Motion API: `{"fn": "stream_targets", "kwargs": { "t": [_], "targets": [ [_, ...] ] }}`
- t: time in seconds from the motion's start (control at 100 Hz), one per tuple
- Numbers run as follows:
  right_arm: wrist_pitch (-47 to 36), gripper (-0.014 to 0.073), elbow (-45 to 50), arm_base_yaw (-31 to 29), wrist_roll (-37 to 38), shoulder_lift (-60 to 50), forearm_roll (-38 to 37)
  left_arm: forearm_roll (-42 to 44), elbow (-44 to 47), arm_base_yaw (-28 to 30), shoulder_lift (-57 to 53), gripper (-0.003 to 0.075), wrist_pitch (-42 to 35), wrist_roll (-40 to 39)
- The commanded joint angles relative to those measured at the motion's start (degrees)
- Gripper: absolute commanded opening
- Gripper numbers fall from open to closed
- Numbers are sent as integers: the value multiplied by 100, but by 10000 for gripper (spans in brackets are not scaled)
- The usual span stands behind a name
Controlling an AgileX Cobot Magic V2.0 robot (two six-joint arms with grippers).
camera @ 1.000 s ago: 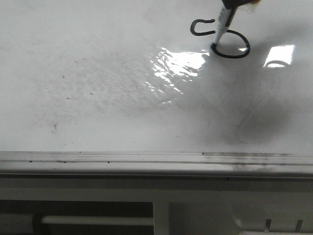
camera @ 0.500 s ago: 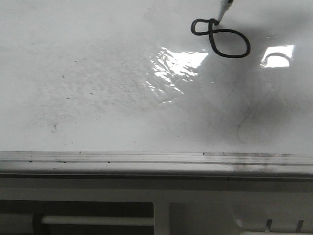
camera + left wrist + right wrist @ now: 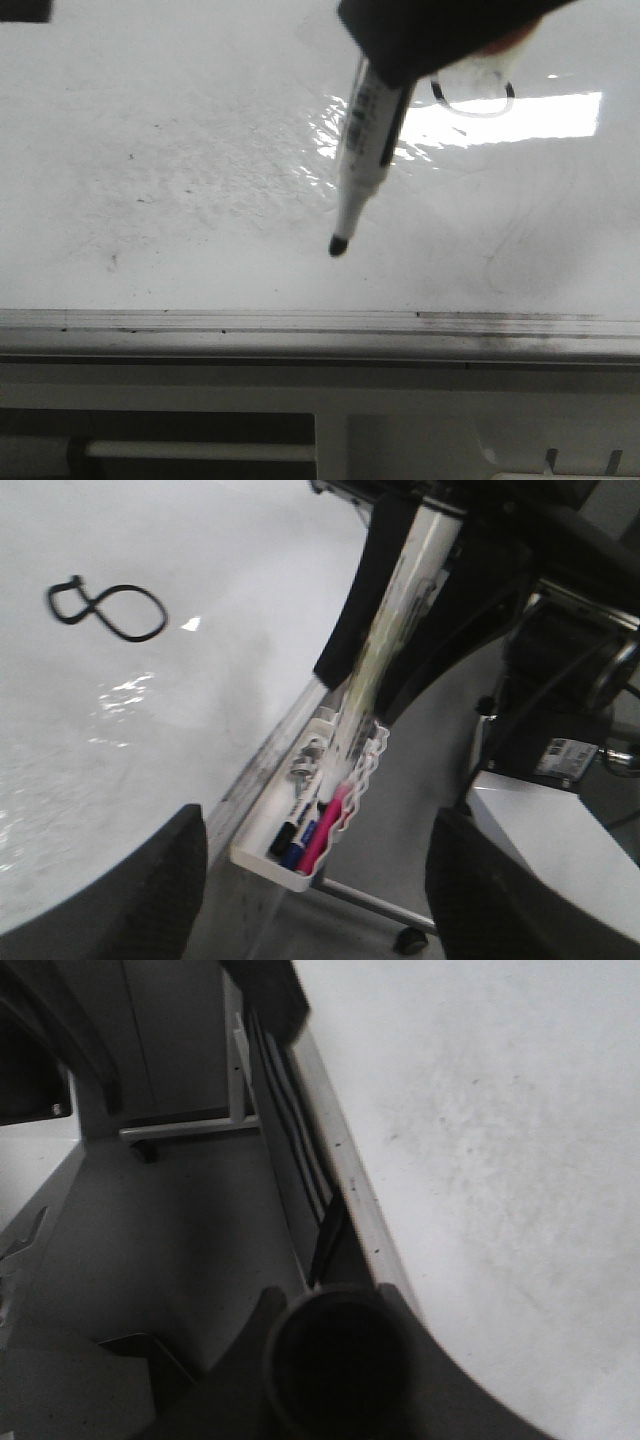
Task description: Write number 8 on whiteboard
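Now the number 8 (image 3: 108, 611) looks finished on the whiteboard (image 3: 180, 150); right gripper (image 3: 440, 40), clamped on the marker (image 3: 365, 140), hangs at its seven o'clock. Left gripper (image 3: 310, 880) gapes empty. Next: stow the marker.

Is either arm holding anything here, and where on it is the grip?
The right gripper holds a marker by its upper barrel, the black tip pointing down, uncovered. The left gripper holds nothing; its fingers stand apart.

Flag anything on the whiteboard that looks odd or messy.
The number 8 is lopsided, with one small loop, one larger, and lies sideways. The whiteboard carries grey smudges and specks near its silver rail. A marker hangs uncapped above the surface. Nothing looks spilled or broken.
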Motion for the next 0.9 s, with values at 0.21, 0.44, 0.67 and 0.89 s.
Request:
{"fn": "stream_targets", "kwargs": {
  "t": [0.21, 0.44, 0.67, 0.89],
  "targets": [
    [108, -71, -182, 354, -60, 11, 250, -674, -755, -611, 988, 428, 247, 199],
    [-495, -71, -194, 462, -60, 281, 250, -700, -1082, -762, 1366, 428, 341, 199],
    [-544, -71, -509, 462, -60, 762, 250, -664, -1105, -762, 1379, 427, 370, 199],
    [-421, -71, -729, 462, -60, 872, 250, -573, -1105, -762, 1379, 322, 303, 199]
  ]
}}
